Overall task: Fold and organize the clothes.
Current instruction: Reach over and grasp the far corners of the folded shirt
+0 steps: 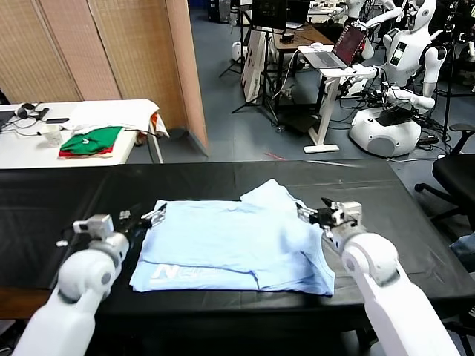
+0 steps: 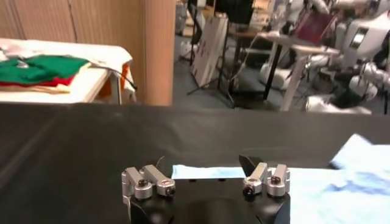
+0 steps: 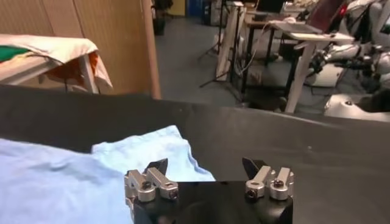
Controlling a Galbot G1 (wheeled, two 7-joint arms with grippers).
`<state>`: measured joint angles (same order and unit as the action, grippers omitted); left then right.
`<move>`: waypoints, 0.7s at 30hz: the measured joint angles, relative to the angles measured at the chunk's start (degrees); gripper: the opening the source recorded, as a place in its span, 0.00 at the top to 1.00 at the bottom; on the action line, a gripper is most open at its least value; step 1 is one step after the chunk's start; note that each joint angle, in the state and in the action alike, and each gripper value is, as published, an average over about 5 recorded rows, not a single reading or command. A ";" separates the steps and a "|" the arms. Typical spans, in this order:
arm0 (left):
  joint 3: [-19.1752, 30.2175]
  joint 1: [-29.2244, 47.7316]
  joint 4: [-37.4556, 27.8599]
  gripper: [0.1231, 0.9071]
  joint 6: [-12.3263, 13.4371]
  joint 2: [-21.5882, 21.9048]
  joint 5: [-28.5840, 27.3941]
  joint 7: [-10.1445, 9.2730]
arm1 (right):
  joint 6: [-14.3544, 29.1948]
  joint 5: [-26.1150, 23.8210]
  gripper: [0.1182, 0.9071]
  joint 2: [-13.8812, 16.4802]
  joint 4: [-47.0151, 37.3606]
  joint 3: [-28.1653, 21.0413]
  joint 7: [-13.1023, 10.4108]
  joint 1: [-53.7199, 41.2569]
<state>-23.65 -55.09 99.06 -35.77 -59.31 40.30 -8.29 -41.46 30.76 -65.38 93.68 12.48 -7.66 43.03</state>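
The pale sky-blue T-shirt (image 1: pixel 230 245) lies partly folded on the black table (image 1: pixel 67 196), with white lettering near its front left corner and one sleeve (image 1: pixel 267 194) poking out at the back. My left gripper (image 1: pixel 148 216) hovers open at the shirt's left edge; in the left wrist view the gripper (image 2: pixel 204 165) has the shirt's edge (image 2: pixel 201 172) just beyond its spread fingers. At the shirt's right edge my right gripper (image 1: pixel 315 215) is open too. In the right wrist view that gripper (image 3: pixel 205 165) is empty, beside the sleeve (image 3: pixel 143 149).
A white table (image 1: pixel 30 152) at the back left carries piled green and red garments (image 1: pixel 90 141). A wooden folding screen (image 1: pixel 119 44) stands behind it. Beyond the black table are a desk with a laptop (image 1: pixel 345 46), other robots (image 1: pixel 404 67) and an office chair (image 1: pixel 456 174).
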 joint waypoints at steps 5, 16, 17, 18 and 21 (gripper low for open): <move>2.61 4.88 -6.37 0.00 -0.46 0.08 -0.22 1.44 | 0.13 -1.15 0.00 -1.75 -5.71 -2.22 1.11 -4.09; 4.16 8.86 -13.44 0.00 -0.48 -0.34 -0.31 2.31 | 0.26 -2.99 0.04 -5.09 -13.84 -4.48 2.49 -9.06; 4.21 8.81 -13.58 0.01 -0.55 -0.33 -0.30 2.49 | 0.28 -3.10 0.05 -5.33 -14.32 -4.64 2.56 -9.30; 4.30 8.73 -13.64 0.03 -0.65 -0.30 -0.30 2.68 | 0.30 -3.21 0.06 -5.54 -14.74 -4.78 2.66 -9.51; 4.71 8.48 -13.70 0.09 -0.98 -0.27 -0.43 3.04 | 0.31 -3.62 0.12 -6.12 -15.88 -5.15 3.06 -10.03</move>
<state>-18.93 -46.60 85.36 -36.74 -59.57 39.87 -5.25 -41.15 27.14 -71.51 77.80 7.32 -4.60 33.00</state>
